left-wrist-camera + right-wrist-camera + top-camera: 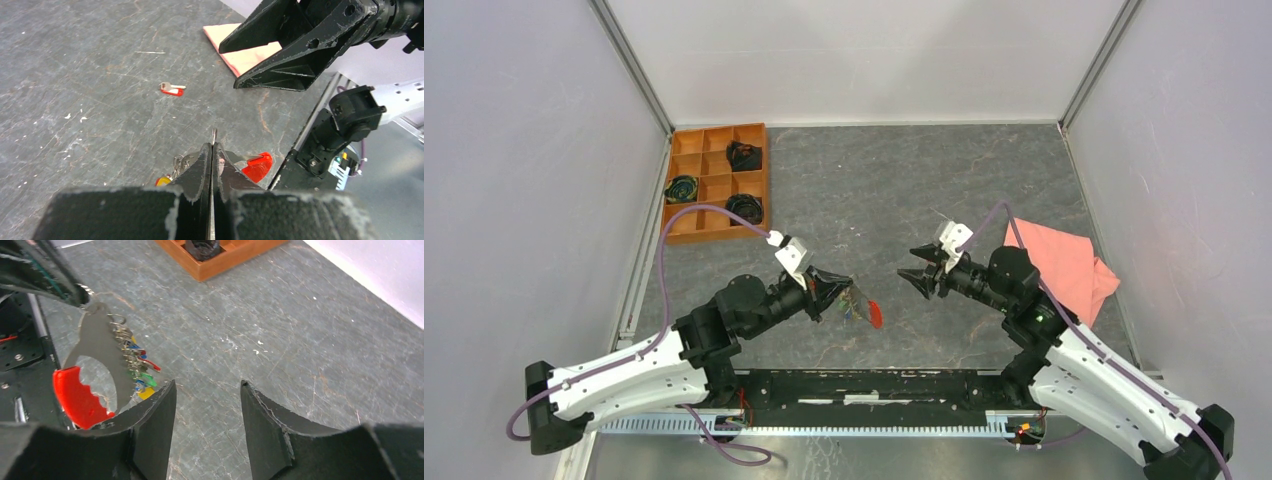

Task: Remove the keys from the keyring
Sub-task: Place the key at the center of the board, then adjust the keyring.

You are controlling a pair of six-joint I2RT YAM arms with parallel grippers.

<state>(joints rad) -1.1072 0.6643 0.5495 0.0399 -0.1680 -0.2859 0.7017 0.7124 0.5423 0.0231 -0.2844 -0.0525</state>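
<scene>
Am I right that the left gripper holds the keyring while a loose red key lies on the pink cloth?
No: the red key lies on the table, clear of the pink cloth, as the left wrist view shows; the left gripper holds the keyring.

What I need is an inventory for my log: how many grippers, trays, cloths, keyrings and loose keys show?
Grippers: 2 (left gripper, right gripper)
tray: 1
pink cloth: 1
keyring: 1
loose key: 1
Total: 6

Left arm [624, 375] and right arm [1084, 365] stretched toward the middle, tips facing each other, left gripper [850, 288] pressed fully closed, right gripper [911, 272] with jaws standing apart
</scene>
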